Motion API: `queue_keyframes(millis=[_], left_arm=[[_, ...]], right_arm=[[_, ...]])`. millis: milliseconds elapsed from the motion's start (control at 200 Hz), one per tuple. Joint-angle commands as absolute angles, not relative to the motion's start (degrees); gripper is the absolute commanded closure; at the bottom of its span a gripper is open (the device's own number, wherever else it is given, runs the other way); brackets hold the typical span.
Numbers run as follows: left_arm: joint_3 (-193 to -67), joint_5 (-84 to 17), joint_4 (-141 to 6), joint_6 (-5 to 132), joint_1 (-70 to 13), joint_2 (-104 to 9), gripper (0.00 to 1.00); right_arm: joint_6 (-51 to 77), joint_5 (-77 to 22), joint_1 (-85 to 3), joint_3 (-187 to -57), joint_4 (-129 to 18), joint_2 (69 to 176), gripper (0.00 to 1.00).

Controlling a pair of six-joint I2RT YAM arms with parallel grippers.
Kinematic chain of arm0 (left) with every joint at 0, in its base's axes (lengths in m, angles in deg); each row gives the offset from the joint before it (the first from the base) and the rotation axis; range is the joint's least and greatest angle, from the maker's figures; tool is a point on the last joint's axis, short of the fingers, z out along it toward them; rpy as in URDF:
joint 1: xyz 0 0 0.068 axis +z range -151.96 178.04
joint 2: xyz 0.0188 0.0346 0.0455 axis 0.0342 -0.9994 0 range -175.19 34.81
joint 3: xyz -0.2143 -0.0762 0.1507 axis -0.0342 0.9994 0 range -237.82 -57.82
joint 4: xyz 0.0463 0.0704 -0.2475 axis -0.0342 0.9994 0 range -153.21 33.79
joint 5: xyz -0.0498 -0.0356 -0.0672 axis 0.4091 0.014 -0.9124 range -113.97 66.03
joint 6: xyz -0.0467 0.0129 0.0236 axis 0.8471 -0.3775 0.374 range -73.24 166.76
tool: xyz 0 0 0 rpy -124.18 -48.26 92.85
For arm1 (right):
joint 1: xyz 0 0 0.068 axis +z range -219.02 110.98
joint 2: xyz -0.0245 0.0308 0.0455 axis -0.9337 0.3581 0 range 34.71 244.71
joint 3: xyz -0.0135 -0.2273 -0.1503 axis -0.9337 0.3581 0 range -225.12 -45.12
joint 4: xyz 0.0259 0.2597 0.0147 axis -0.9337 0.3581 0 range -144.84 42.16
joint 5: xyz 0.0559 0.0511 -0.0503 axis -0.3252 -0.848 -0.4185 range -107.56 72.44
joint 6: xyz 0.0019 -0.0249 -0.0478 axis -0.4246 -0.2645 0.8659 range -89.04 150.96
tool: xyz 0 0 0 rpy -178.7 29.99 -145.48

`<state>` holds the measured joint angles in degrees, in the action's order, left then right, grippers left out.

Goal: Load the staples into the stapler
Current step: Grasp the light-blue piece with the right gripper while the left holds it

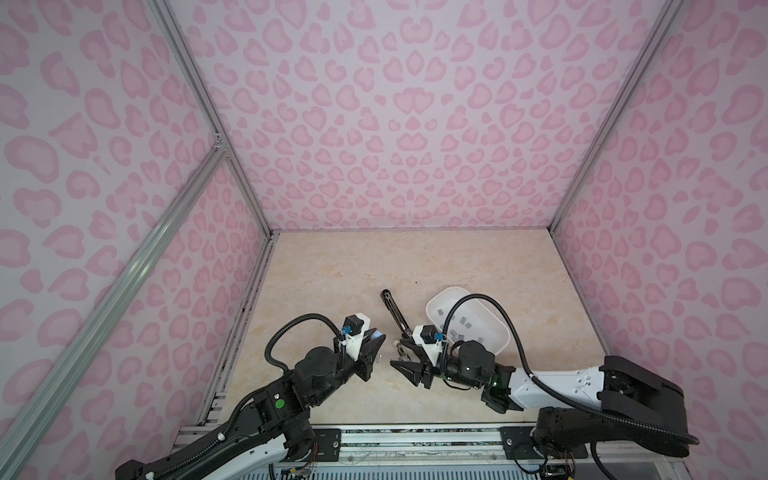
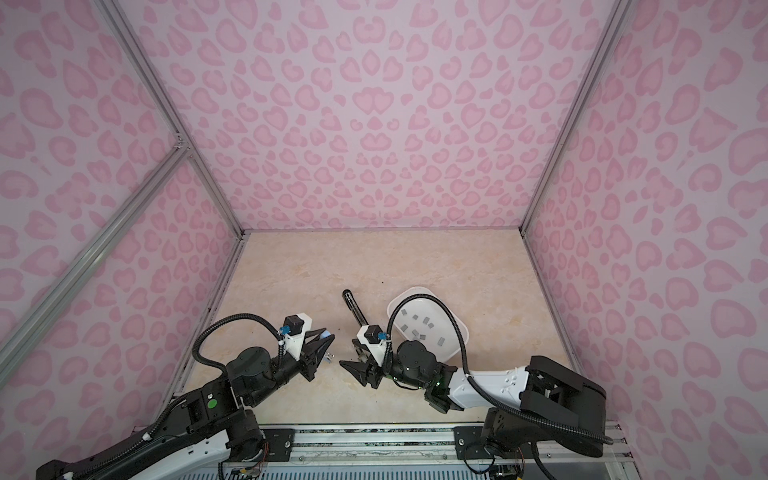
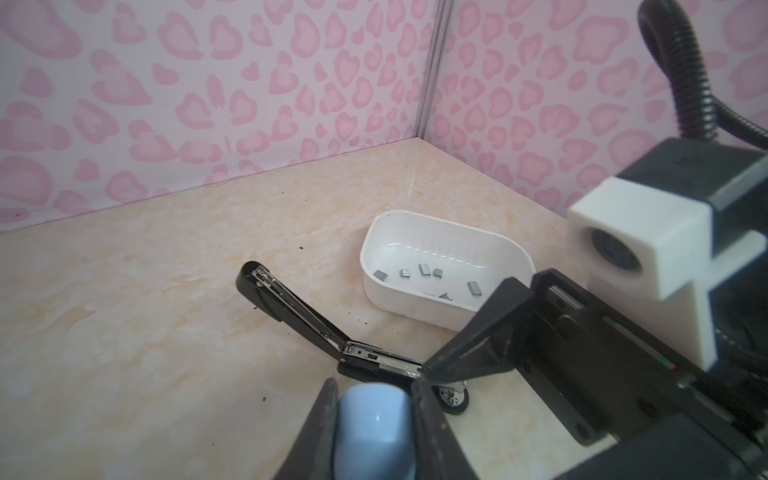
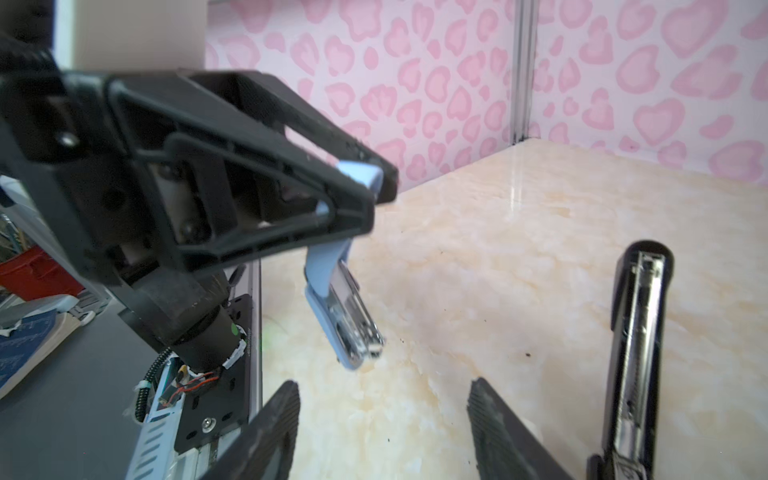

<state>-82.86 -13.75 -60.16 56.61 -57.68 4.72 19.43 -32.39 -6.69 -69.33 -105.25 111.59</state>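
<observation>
Pink heart-print walls close round a marbled worktop (image 3: 145,299). Staples (image 3: 424,269) lie loose in a white tub (image 3: 440,219), just beside a black stapler (image 3: 291,303) lying open. Left fingers (image 1: 374,345) are clamped on a small blue stapler (image 4: 340,307), which hangs nose-down; right fingers (image 1: 409,368) stand apart, empty. Those little strips look light, slick and easily snapped, so I'd pinch one across its long sides

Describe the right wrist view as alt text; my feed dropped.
The left hand grips a small blue stapler that hangs open over the marbled table. The right hand stands open and empty in the foreground, beside a black stapler lying open.
</observation>
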Motion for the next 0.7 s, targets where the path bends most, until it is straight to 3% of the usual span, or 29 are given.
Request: queue_keyframes(millis=[0, 385, 695], left_arm=[[-82.55, -23.74, -65.31, 53.84, -57.6, 4.56, 0.96], [-83.12, -35.04, -67.01, 52.57, -57.6, 3.32, 0.96], [-82.91, -36.46, -67.43, 52.3, -57.59, 3.57, 0.96]], right_arm=[[21.42, -39.27, -6.61, -70.6, -109.67, 112.85, 0.3], [15.7, -49.72, -10.51, -71.11, -120.9, 119.18, 0.43], [12.61, -55.98, -11.36, -71.87, -125.36, 121.87, 0.56]])
